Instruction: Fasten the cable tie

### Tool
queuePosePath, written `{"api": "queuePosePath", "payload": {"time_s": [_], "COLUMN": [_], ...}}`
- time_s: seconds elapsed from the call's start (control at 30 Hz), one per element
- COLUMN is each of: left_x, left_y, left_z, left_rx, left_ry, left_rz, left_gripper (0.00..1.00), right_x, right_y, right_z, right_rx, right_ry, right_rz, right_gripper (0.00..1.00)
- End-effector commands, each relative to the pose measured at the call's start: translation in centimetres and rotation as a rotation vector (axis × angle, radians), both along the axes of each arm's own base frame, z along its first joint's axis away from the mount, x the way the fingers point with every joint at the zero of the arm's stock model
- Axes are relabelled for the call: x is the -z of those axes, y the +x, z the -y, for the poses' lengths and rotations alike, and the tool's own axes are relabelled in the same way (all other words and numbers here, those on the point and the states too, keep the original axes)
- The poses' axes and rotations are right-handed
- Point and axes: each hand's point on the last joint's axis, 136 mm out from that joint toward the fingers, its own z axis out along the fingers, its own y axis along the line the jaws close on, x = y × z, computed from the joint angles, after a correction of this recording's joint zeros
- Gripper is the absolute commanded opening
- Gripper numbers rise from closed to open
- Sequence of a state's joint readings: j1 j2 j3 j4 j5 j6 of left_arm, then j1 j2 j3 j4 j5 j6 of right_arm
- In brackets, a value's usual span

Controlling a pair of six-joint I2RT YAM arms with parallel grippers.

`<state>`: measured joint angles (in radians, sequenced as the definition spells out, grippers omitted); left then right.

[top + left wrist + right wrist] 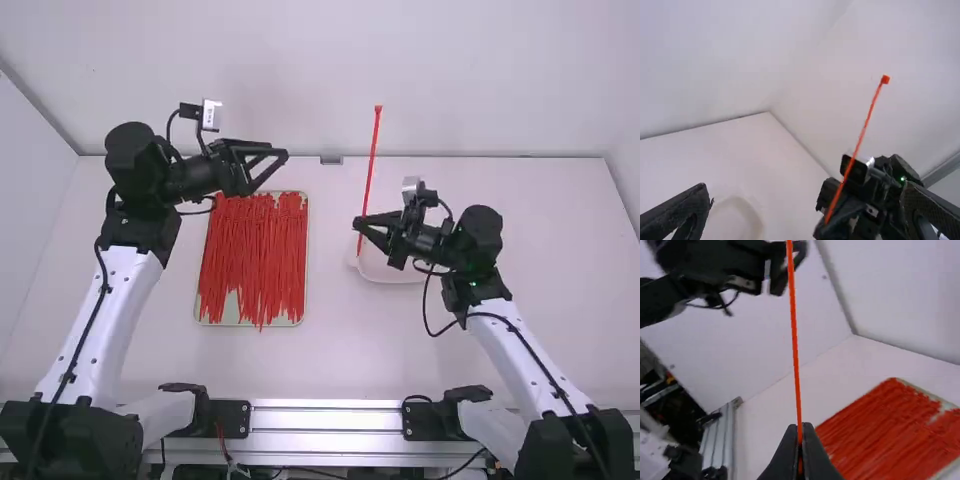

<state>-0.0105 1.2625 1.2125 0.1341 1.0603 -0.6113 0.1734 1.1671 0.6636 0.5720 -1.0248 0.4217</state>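
Observation:
A single red cable tie [371,165] stands almost upright above the table, its square head at the top. My right gripper [361,226] is shut on its lower end, and the wrist view shows the strap [794,340] rising from between the closed fingers [801,450]. My left gripper [280,156] is raised above the far end of the tray, open and holding nothing, to the left of the tie. From the left wrist, the tie [860,135] and the right gripper [830,217] lie ahead.
A flat tray [302,262] holds a pile of several red cable ties [252,258] left of centre. A shallow white dish [385,268] sits under the right gripper. The back wall stands close behind the tie.

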Motion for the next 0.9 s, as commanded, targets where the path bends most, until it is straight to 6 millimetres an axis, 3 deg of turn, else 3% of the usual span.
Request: {"api": "queuePosePath", "payload": {"time_s": [0.0, 0.27, 0.6, 0.87], "left_x": [-0.9, -0.2, 1.8, 2.8], "left_y": [0.0, 0.8, 2.0, 1.6], "left_z": [-0.1, -0.7, -1.5, -1.2], "left_rx": [-0.009, -0.067, -0.158, -0.140], "left_ry": [0.023, 0.038, 0.062, 0.087], "left_rz": [0.059, 0.039, -0.058, -0.084], "left_gripper": [0.99, 0.99, 0.99, 0.99], "right_x": [0.2, 3.7, 7.7, 10.7], "right_y": [2.3, 6.0, 7.5, 7.2], "right_z": [1.3, 5.0, 7.6, 8.9], "right_rx": [0.138, 0.426, 0.684, 0.888], "right_ry": [-0.013, -0.100, -0.236, -0.399], "right_rz": [-0.004, -0.123, -0.241, -0.285], "right_gripper": [0.00, 0.00, 0.00, 0.00]}}
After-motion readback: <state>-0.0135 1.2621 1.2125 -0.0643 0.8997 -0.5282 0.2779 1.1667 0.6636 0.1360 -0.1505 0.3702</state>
